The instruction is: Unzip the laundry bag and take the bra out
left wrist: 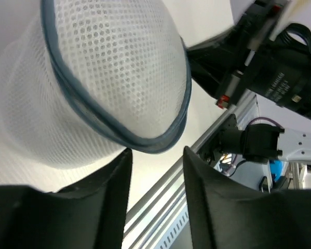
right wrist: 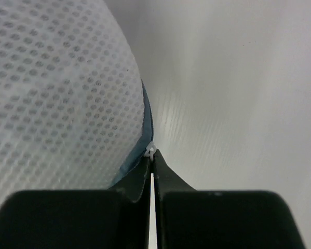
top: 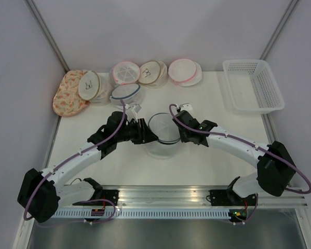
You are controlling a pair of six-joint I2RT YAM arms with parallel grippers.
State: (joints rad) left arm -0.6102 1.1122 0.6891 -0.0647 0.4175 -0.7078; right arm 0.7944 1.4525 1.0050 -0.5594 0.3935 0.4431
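Step in hand: unzipping. Laundry bag [top: 164, 136] on bench [top: 222, 129]. Right gripper [right wrist: 151, 156], at bag's right rim, pinched tight on zipper pull [right wrist: 150, 151]. Left gripper [left wrist: 158, 153], just beside bag's left rim, is parted and empty. Next move, judged: draw pull along rim. Bra unseen.

Table [top: 186, 166], overhead view. The laundry bag [top: 164, 129] is blocked on 2 flanks: the left gripper [left wrist: 156, 153], jaws apart just beside its rim, and the right gripper [right wrist: 151, 158], pinched on the zip pull [right wrist: 150, 151]. Bare surface lies in front of the bag and toward the basket [top: 252, 85]. Mesh bags [top: 152, 72] line the back edge.
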